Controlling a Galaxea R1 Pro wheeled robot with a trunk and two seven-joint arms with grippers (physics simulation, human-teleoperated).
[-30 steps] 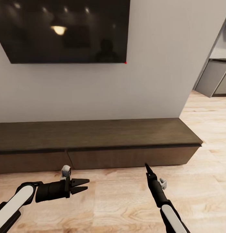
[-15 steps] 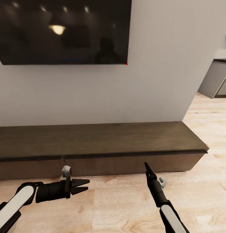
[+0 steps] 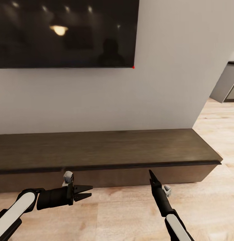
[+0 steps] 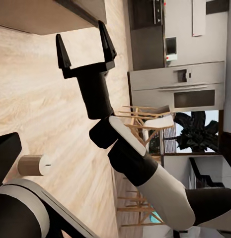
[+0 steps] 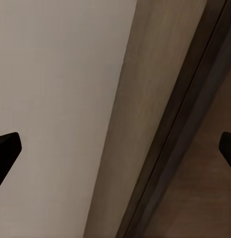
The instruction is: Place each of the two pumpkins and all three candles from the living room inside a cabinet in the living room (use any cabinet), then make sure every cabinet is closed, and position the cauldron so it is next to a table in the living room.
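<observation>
Closer now the cabinet (image 3: 107, 150) (drawers shut), left pincer (image 3: 86, 193) parted and empty, right pincer (image 4: 84, 48) spread wide, empty

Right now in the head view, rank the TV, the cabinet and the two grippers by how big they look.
1. TV, cropped by the frame.
2. Cabinet, also cropped, so the top two are close.
3. Left gripper and right gripper: both tiny and nearer the camera; the right is seen edge-on, so I won't rank them.
</observation>
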